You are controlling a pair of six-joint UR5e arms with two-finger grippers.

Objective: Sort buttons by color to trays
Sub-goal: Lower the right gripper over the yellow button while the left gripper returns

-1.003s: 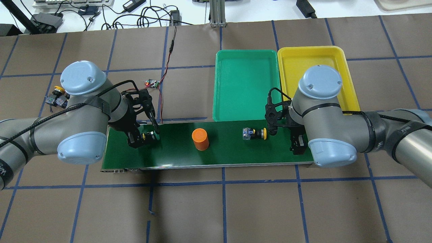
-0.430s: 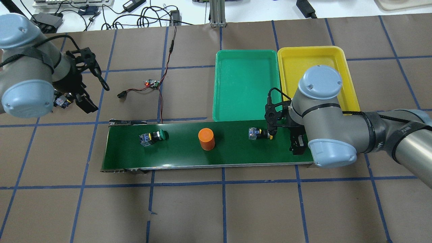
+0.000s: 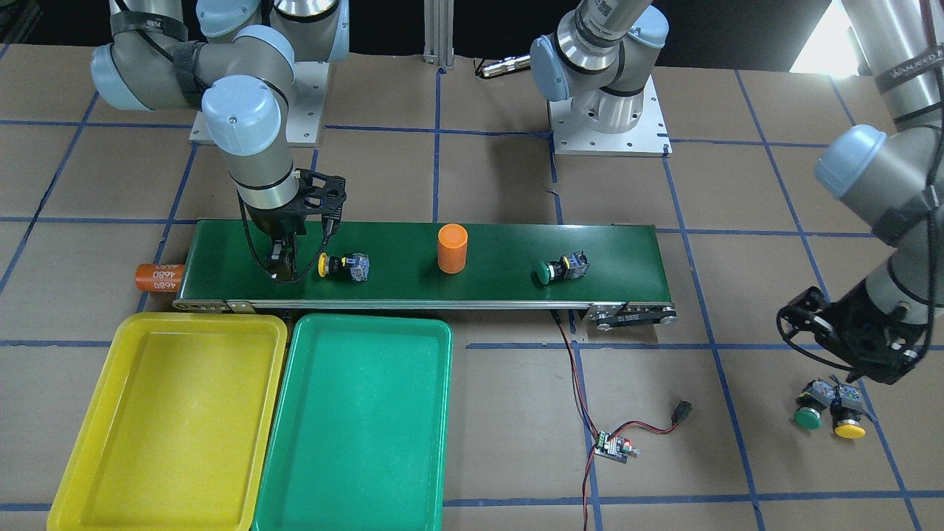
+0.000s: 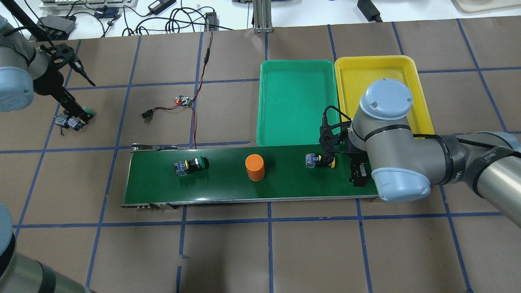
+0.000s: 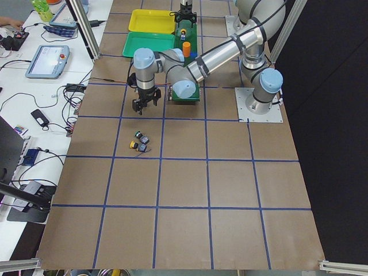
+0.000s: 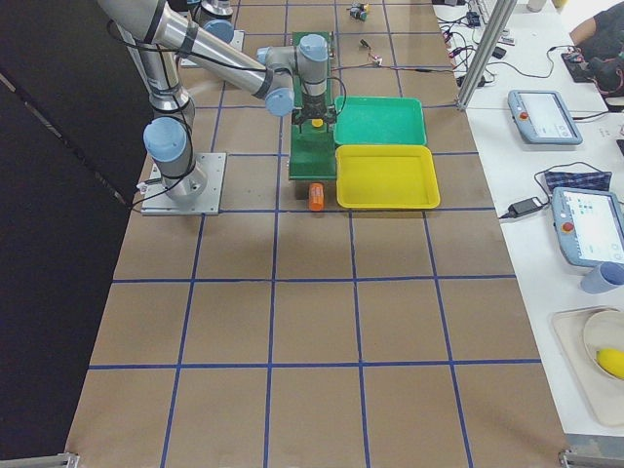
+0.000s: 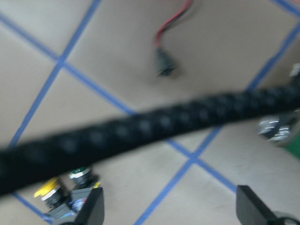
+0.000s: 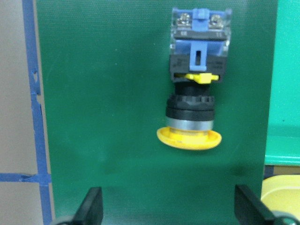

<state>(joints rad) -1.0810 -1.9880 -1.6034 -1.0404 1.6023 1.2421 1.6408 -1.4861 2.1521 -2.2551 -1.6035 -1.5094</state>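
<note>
Directly ahead of the right gripper (image 8: 171, 213), a yellow-capped button (image 8: 192, 108) is seen lying on its side on the conveyor belt (image 8: 103, 93), with its cap turned towards the fingers. These are spread wide and nothing is held. The gripper is judged to be kept low at this end of the belt so that the button can be taken with a short reach. The yellow tray (image 4: 366, 73) is set just past the belt's edge for the drop. No button is seen in it or in the green tray (image 4: 297, 101) alongside.

Farther along the belt an orange cylinder (image 4: 255, 167) is stood upright, and beyond it a green-capped button (image 4: 191, 166) is laid on its side. A second cylinder (image 3: 157, 276) is left lying on the paper off the belt's end nearest the right gripper.

Well apart, past the other end, a spare green button (image 3: 809, 417) and a spare yellow button (image 3: 848, 426) are kept side by side. The left gripper (image 7: 171, 215) is held just above them, fingers apart and empty, presumably to pick one.

Brown paper (image 4: 244, 252) taped into a blue grid is spread over the table. A small circuit board (image 4: 183, 100) with red and black wires is left on it. White benches with cables and handheld screens are ranged along the far side.
</note>
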